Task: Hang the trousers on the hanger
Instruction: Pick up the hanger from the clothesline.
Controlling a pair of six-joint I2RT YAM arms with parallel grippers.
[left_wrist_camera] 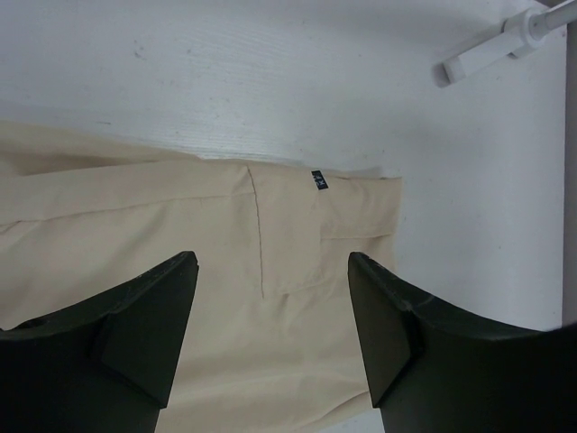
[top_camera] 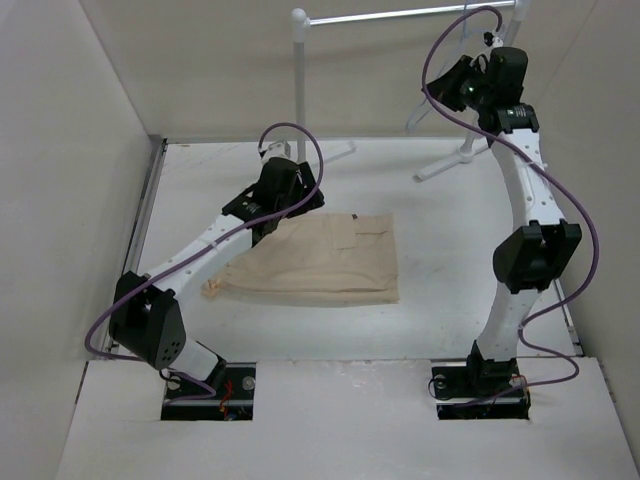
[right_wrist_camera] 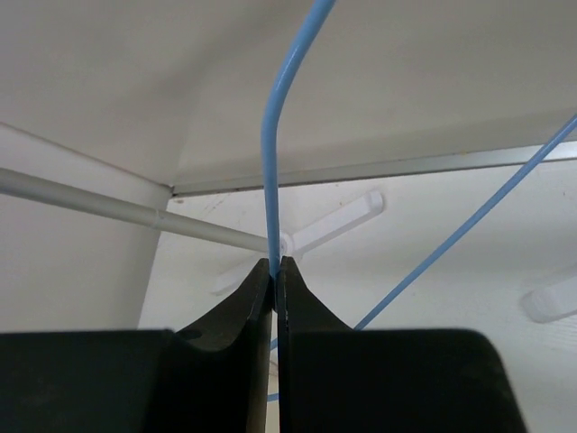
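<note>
The beige trousers point(top_camera: 320, 262) lie folded flat on the white table, waist end toward the left. My left gripper point(top_camera: 308, 200) hovers over their upper left part. In the left wrist view it point(left_wrist_camera: 270, 262) stands open, the cloth point(left_wrist_camera: 270, 216) with its stitched seam and small dark label showing between the two fingers. My right gripper point(top_camera: 450, 90) is raised at the back right beside the rack. In the right wrist view it point(right_wrist_camera: 275, 263) is shut on the thin blue wire of the hanger point(right_wrist_camera: 268, 135). In the top view the hanger point(top_camera: 413, 115) shows as a pale slanting line.
A white tube rack stands at the back, with its rail point(top_camera: 400, 15) on top, a post point(top_camera: 299, 70) and feet point(top_camera: 445, 160) on the table. One foot point(left_wrist_camera: 487, 54) lies near the trousers' upper right corner. White walls close in the left, back and right sides.
</note>
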